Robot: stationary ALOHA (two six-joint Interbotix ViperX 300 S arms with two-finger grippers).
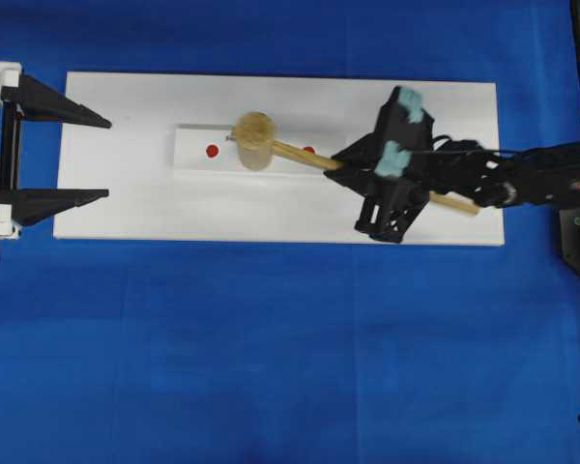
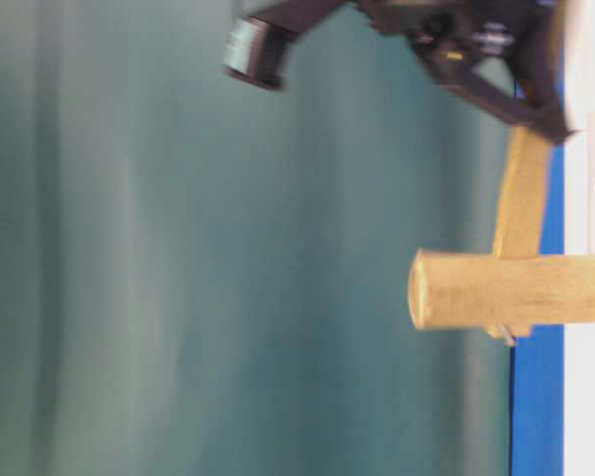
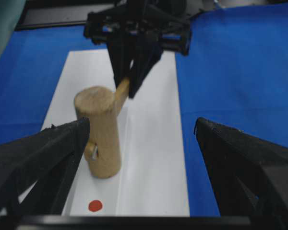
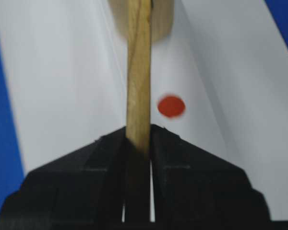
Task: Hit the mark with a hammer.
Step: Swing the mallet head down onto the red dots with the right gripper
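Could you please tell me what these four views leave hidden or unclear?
- Any mark under the hammer: overhead, its head covers that part of the white block.
- Head touching the block or not: unclear everywhere; table-level view is blurred.
- Right gripper: its fingers hide the handle's end.
- Left gripper: base cut off.

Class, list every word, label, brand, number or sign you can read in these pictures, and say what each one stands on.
None: no view shows readable text.
Red dots on the white block: plain marks, not writing.
Hammer, held by the right pincer: bare wood, unlabelled.
Left pincer: plain black, unlabelled.
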